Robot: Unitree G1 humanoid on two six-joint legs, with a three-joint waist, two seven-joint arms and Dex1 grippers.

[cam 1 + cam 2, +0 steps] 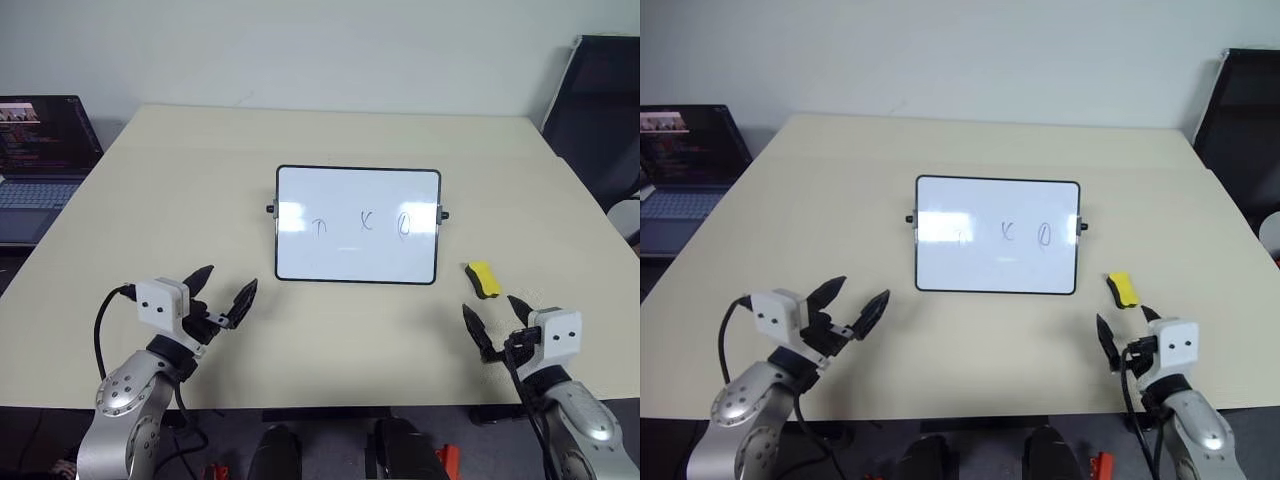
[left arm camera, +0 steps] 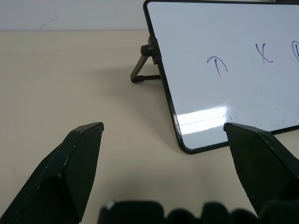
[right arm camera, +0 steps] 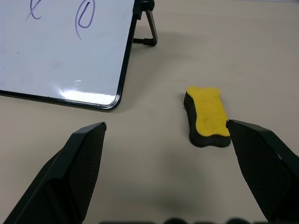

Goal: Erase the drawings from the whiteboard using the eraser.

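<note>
Standing propped on small black side legs near the middle of the pale beige table [image 1: 200,200], the small glossy white whiteboard with a thin black frame and rounded corners [image 1: 357,225] leans back a little and faces the robot. Across its surface run the drawings [image 1: 365,224], three thin dark marker marks in a row: an arrow-like T toward the robot's left, an X in the middle and an oval toward the right. The eraser, a small bright yellow oblong block with a dark underside [image 1: 483,279], lies flat on the table near the board's lower right corner, apart from the frame and yellow side up. The right gripper [image 1: 497,328] hovers just short of the eraser, its two black fingers [image 3: 79,172] spread wide with nothing between them; the eraser sits ahead of it, toward one finger. The left gripper [image 1: 222,293] hangs over the table ahead of the board's lower left corner, its jaws likewise spread and empty. At the left edge sits what looks like an open dark laptop [image 1: 45,165], and a black chair [image 1: 600,120] stands at the far right.
</note>
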